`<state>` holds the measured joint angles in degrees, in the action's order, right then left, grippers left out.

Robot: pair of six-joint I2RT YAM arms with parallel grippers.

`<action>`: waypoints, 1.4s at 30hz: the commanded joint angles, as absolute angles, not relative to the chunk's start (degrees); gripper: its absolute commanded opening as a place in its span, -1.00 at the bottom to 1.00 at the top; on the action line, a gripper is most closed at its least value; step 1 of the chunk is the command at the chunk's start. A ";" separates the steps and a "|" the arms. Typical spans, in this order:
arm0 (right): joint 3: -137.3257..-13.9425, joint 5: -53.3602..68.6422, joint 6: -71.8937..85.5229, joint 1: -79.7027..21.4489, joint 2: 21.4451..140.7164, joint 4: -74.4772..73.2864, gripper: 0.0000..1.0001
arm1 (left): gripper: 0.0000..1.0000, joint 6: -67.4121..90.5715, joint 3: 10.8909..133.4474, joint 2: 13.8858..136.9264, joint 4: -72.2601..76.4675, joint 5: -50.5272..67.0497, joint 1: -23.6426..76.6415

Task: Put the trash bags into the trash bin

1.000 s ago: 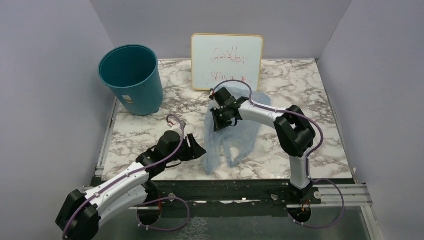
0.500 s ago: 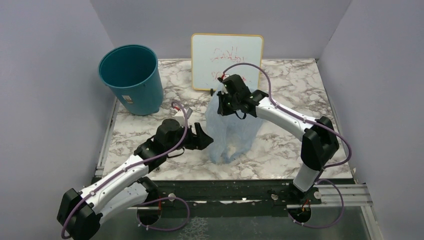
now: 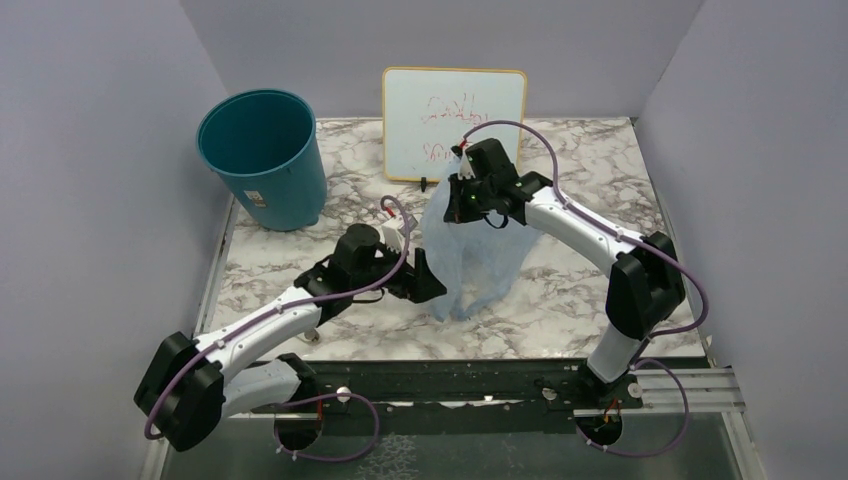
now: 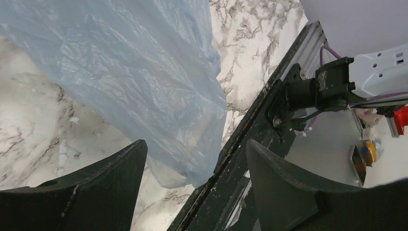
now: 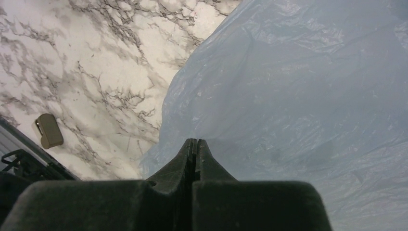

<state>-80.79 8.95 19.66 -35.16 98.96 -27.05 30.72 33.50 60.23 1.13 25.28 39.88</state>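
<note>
The trash bag (image 3: 470, 255) was held up over the marble table (image 3: 590, 290) by the clenched right gripper (image 3: 462, 196), the left gripper (image 3: 428, 288) spread beside its lower edge, the trash bin (image 3: 265, 160) well apart

Robot test cell in a lab, plain lavender walls (image 3: 120, 200), marble-print tabletop (image 3: 590, 290), aluminium rail (image 3: 680, 385), whiteboard (image 3: 455, 105)

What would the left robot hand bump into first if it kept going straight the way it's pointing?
Most likely the trash bag. The left hand is open and points at the bag's hanging lower part, which sits right between and ahead of its fingers. How close it is can't be told exactly.
</note>
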 commanded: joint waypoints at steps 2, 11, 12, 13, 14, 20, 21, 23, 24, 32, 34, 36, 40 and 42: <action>-82.21 14.05 20.39 -33.75 98.35 -27.35 -0.99 | 0.56 28.71 36.01 66.18 7.82 33.77 40.14; -82.68 16.22 21.39 -32.32 99.07 -27.30 -0.99 | 0.56 29.37 34.22 70.50 14.69 35.93 40.12; -82.69 16.44 21.50 -32.12 99.20 -27.41 -0.99 | 0.56 29.71 34.59 71.38 14.91 36.04 40.16; -82.66 16.70 21.61 -31.96 99.27 -27.33 -0.99 | 0.53 29.78 35.07 72.25 14.79 36.34 40.17; -82.70 16.95 21.62 -31.80 99.35 -27.30 -0.99 | 0.50 29.78 35.48 73.13 14.77 36.47 40.17; -82.53 17.88 22.04 -30.94 99.79 -26.92 -0.99 | 0.46 29.19 36.51 74.28 15.63 37.03 40.14; -82.53 17.85 22.18 -30.80 99.88 -26.82 -0.99 | 0.46 29.18 36.85 74.77 15.97 37.72 40.14; -82.80 16.54 22.16 -30.68 100.37 -26.99 -0.99 | 0.47 29.51 37.61 75.75 17.36 40.53 40.13; -82.83 16.04 22.27 -30.67 100.63 -27.18 -0.99 | 0.47 29.61 37.88 76.08 18.29 42.32 40.16; -83.79 14.79 23.99 -30.50 102.01 -26.54 -0.99 | 0.49 28.94 37.88 80.43 18.90 49.08 40.31; -83.45 15.57 24.93 -30.52 101.83 -25.98 -0.99 | 0.48 29.15 37.73 80.93 18.90 47.53 40.46; -82.69 16.25 25.34 -30.52 101.42 -24.79 -0.99 | 0.48 29.09 37.62 80.81 18.90 45.07 40.51; -81.89 15.91 25.65 -30.50 100.58 -24.43 -0.99 | 0.45 29.20 37.91 81.13 18.90 40.34 40.51; -81.59 15.60 25.81 -30.52 100.25 -24.35 -0.99 | 0.42 29.62 37.98 81.55 19.03 38.05 40.51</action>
<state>-81.47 15.75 24.73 -30.74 101.49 -26.17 29.58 37.15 80.93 17.12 43.24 40.25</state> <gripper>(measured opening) 0.012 0.723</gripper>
